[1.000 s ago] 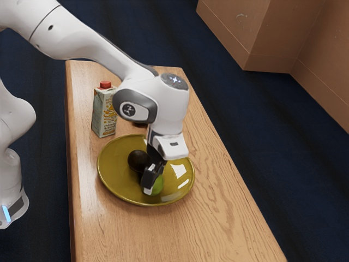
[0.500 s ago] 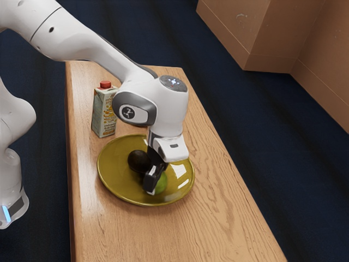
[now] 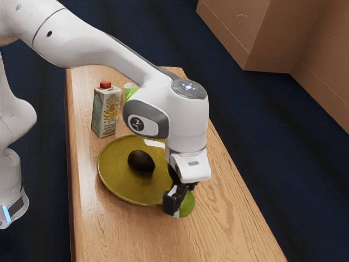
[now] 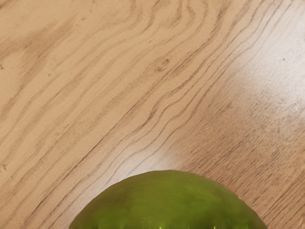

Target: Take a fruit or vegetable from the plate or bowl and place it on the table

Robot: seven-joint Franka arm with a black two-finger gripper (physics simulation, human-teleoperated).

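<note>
My gripper clasps a green fruit (it could roll), best lowered gently onto the table, clear of the plate.

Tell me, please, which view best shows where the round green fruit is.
The exterior view: it shows the green fruit in the black gripper, near the round olive plate. The wrist view shows part, cropped.

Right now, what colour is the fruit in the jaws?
The fruit is green, with an olive tinge; the wrist view shows it best.
</note>
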